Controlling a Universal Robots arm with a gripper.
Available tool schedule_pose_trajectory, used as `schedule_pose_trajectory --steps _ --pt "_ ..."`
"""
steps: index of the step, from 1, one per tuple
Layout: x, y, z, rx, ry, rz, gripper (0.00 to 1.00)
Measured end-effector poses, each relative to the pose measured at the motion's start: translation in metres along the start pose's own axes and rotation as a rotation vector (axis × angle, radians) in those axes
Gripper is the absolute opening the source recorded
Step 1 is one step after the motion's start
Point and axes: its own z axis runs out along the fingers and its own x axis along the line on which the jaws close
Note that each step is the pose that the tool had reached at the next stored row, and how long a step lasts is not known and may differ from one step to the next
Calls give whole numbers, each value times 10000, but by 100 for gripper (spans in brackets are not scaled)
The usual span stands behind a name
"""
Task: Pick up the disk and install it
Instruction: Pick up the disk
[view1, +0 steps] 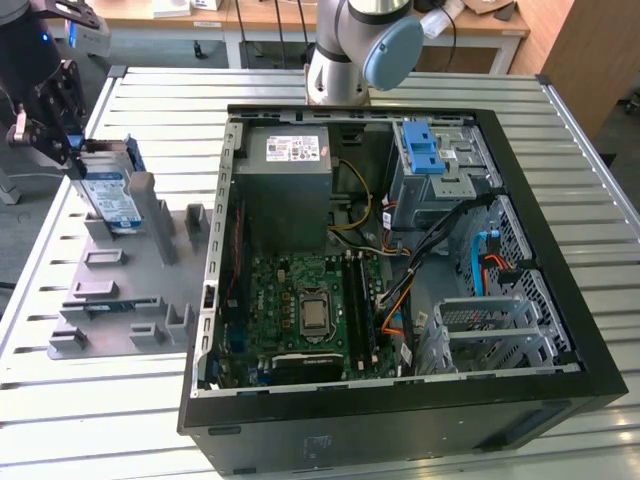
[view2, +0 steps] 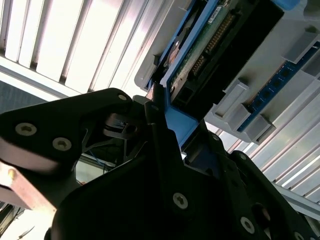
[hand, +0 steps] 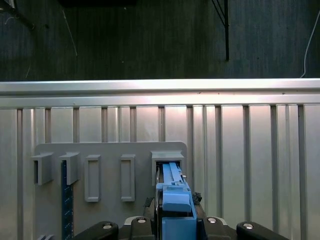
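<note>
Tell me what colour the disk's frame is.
Blue; the disk's frame shows best in the first wrist view.

The disk (view1: 112, 195) is showing silvery metal in a smooth blue plastic frame, the gripper (view1: 72, 150) is looking matt black, and the ribbed metal table (view1: 100, 420) is gleaming beneath a matt grey plastic holder (view1: 125, 285).

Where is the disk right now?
In the exterior view the disk stands on edge in the grey fixture tray at that view's left, outside the open computer case, with the gripper closed on its blue frame.
</note>
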Motion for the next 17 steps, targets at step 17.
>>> schedule_pose_trajectory --steps 17 --pt "-2 0 -99 0 0 0 36"
